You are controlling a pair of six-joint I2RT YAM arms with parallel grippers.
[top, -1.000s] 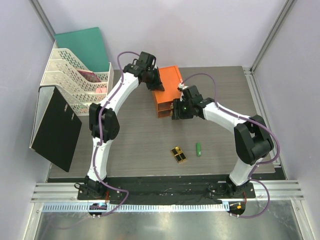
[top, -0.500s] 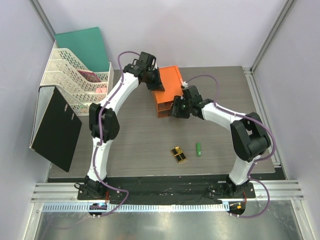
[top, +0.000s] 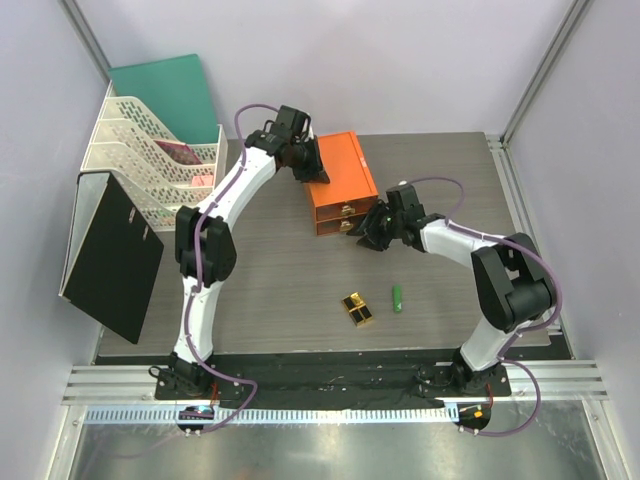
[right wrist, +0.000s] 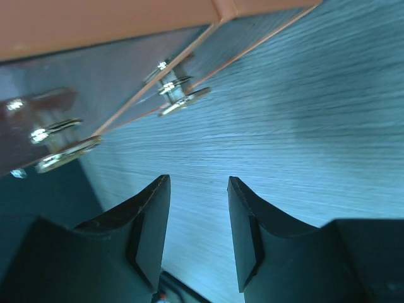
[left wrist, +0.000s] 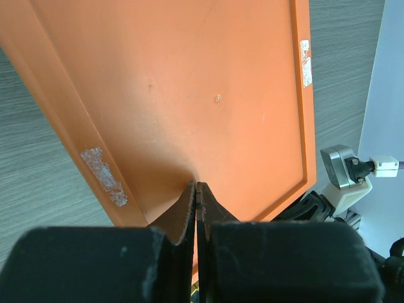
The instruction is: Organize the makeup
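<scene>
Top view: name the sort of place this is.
Probably a robot test cell dressed as a desk: plain walls, metal posts, a white file rack, an orange drawer box on a wood-grain table.

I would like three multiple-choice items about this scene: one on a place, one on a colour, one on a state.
1. The green tube lies: A) right of the lipstick cases; B) left of them; C) on top of them.
2. The drawer box is: A) blue; B) orange; C) white.
3. The right gripper is: A) shut on the tube; B) open and empty; C) out of view.
Answers: 1 A, the top view shows it beside them; 2 B, its top is orange; 3 B, the table shows between its jaws.
</scene>
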